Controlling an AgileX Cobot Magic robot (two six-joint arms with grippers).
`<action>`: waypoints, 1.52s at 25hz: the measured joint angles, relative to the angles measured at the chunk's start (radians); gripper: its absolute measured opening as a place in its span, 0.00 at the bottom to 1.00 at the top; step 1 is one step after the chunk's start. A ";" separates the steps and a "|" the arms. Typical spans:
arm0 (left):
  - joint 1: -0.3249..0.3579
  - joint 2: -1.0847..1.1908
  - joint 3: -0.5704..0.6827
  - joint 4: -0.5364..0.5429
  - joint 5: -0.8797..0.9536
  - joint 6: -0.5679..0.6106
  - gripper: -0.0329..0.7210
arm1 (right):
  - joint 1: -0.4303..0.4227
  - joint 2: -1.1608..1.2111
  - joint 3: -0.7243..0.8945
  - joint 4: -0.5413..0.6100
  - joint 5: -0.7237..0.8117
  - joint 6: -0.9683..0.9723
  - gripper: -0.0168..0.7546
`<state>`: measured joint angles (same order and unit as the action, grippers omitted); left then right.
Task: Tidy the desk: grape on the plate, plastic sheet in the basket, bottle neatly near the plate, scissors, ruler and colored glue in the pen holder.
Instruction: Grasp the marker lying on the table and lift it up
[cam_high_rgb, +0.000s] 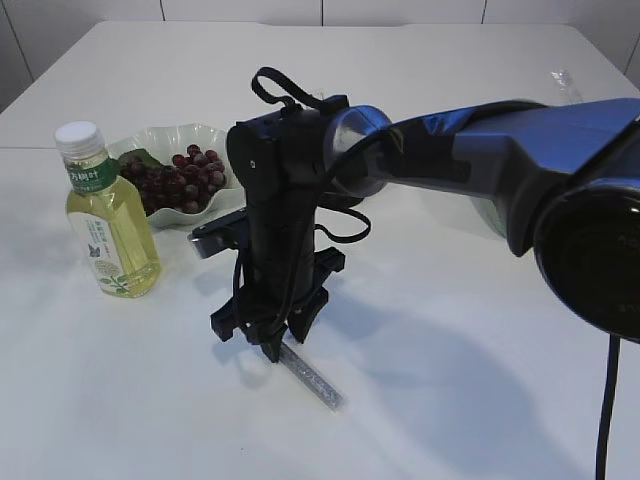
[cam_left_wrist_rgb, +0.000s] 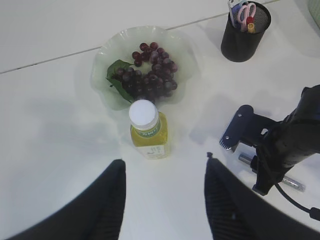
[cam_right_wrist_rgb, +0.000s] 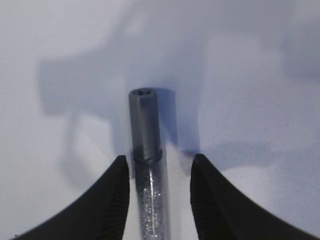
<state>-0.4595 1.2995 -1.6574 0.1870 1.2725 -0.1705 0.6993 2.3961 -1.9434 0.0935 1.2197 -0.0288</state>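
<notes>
Our right gripper (cam_high_rgb: 268, 345) straddles the glitter glue tube (cam_right_wrist_rgb: 148, 170) on the bench (cam_high_rgb: 450, 400), fingers spread beside it; our left gripper (cam_left_wrist_rgb: 162, 200) hangs spread, empty.

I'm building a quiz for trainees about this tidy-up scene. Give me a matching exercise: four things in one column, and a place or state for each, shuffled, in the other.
Things:
1. grapes
2. bottle
3. glitter glue tube
4. scissors

Places or states:
A. in the pen holder
B. lying on the table between the right hand's fingers
C. on the plate
D. upright beside the plate

Pairs: 1-C, 2-D, 3-B, 4-A
</notes>
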 joint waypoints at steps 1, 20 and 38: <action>0.000 0.000 0.000 0.000 0.000 0.000 0.54 | 0.000 0.000 0.000 0.000 0.000 0.002 0.43; 0.000 0.000 0.000 0.000 0.000 0.004 0.54 | 0.000 0.000 0.000 0.023 0.000 0.029 0.43; 0.000 0.000 0.000 0.000 0.000 0.004 0.54 | 0.000 0.010 0.000 0.028 0.000 0.029 0.43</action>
<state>-0.4595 1.2995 -1.6574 0.1870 1.2725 -0.1665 0.6993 2.4066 -1.9439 0.1213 1.2197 0.0000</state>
